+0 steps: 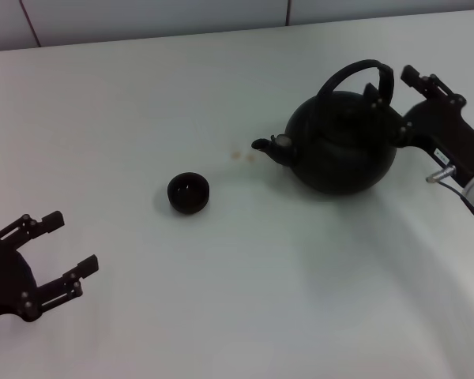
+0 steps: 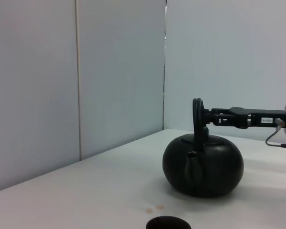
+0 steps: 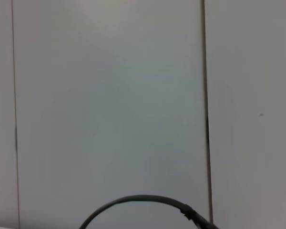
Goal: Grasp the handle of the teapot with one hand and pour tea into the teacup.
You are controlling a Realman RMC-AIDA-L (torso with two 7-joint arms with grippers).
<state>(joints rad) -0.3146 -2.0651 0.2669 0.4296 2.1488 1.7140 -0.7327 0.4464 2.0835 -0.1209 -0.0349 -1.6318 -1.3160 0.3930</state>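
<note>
The right tool [image 1: 391, 79] sat at the wrapped right side of the handle [image 1: 355, 73], grip unclear, teapot [image 1: 344, 142] far right on the tabletop [image 1: 245, 300], spout aimed left toward the teacup [image 1: 189, 193]; left tool [image 1: 69, 253] gaped wide, parked near left.

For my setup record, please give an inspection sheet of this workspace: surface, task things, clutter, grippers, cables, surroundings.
Surface: white table, with small brownish spots near the spout.
Task things: teapot upright, spout toward the teacup; the teacup stands apart from it, to the robot's left; handle arched over the lid.
Clutter: nothing seen.
Grippers: right gripper at the handle's thicker side, grip not clear; left gripper open, over the table's near left, holding nothing.
Cables: one thin cable at the right wrist.
Surroundings: plain pale wall panels behind the table.
</note>
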